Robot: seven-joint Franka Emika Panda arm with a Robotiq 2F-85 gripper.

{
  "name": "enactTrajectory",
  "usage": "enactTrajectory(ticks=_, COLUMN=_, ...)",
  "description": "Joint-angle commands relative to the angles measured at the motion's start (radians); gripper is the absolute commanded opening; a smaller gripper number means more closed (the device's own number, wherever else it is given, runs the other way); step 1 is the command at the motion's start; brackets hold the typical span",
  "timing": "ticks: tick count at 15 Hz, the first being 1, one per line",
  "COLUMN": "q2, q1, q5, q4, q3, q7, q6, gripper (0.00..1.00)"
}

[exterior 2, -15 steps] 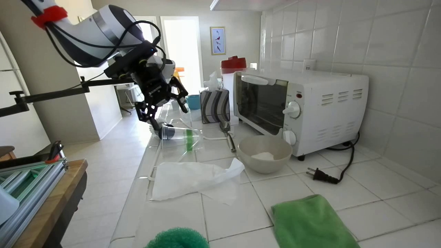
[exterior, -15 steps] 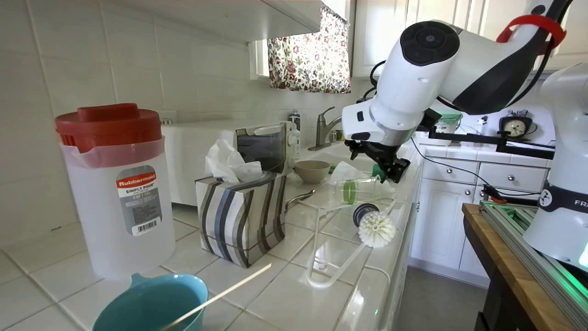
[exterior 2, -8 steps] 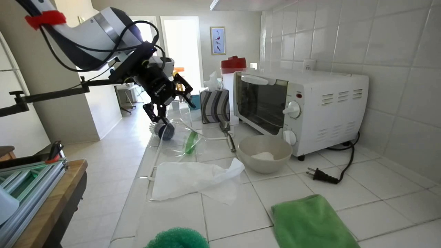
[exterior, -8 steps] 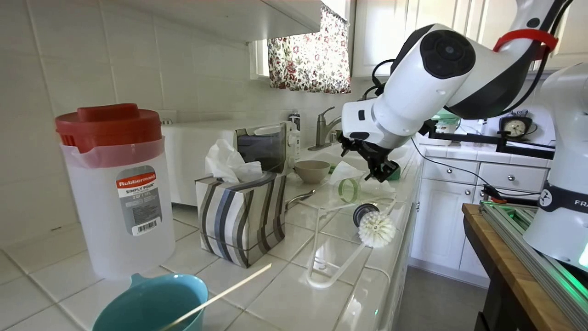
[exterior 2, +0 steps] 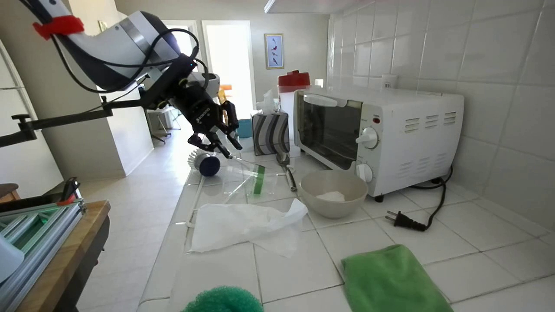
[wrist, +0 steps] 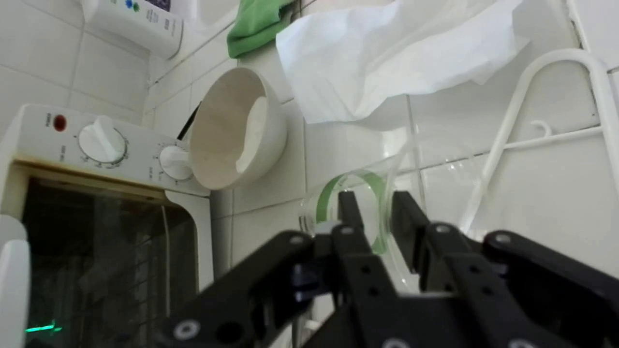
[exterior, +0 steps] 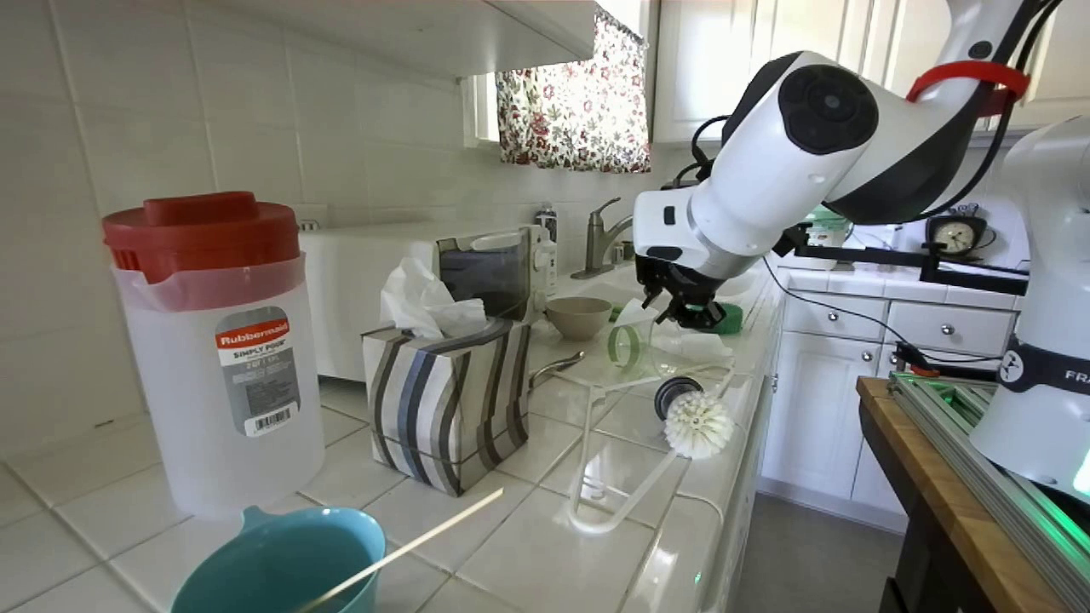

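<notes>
A clear cylindrical cup with a green band (exterior: 624,347) lies on its side on the tiled counter; the clear cup (exterior 2: 259,180) appears in both exterior views. My gripper (exterior: 661,312) is at the cup's near end. In the wrist view the gripper (wrist: 375,193) has its fingers partly closed, a gap still between them. The clear wall of the cup (wrist: 376,181) runs through that gap. One finger appears inside the mouth, the other outside. Whether both pads touch the wall I cannot tell. A round brush (exterior 2: 208,165) lies close by.
A white hanger (wrist: 520,96) and a paper sheet (exterior 2: 243,225) lie near the cup. Around them stand a beige bowl (exterior 2: 334,210), a spoon (exterior 2: 290,175), a toaster oven (exterior 2: 412,134), a striped tissue box (exterior: 443,417) and a pitcher (exterior: 217,383). The counter edge (exterior: 758,426) runs alongside.
The gripper's fingers have drawn much closer together. The cup has swung round, its green band shifting toward the toaster oven side. The arm's elbow has shifted slightly.
</notes>
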Motion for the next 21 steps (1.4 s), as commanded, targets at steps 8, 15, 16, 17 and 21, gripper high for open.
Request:
enactTrajectory(ticks=8, q2=-0.002, q1=-0.026, q5=-0.003, q4=-0.014, q3=-0.023, q7=0.015, q6=0.052, gripper=0.00)
enactTrajectory(ticks=15, q2=-0.019, q1=-0.022, q5=0.000, q4=-0.021, q3=-0.019, q7=0.015, q6=0.065, gripper=0.47)
enactTrajectory(ticks=16, q2=-0.018, q1=-0.022, q5=-0.001, q4=-0.021, q3=-0.019, q7=0.016, q6=0.065, gripper=0.54)
enactTrajectory(ticks=17, q2=-0.016, q1=-0.023, q5=-0.005, q4=-0.022, q3=-0.021, q7=0.019, q6=0.068, gripper=0.61)
enactTrajectory(ticks=21, q2=-0.008, q1=-0.032, q5=-0.022, q4=-0.026, q3=-0.032, q7=0.044, q6=0.077, gripper=0.91)
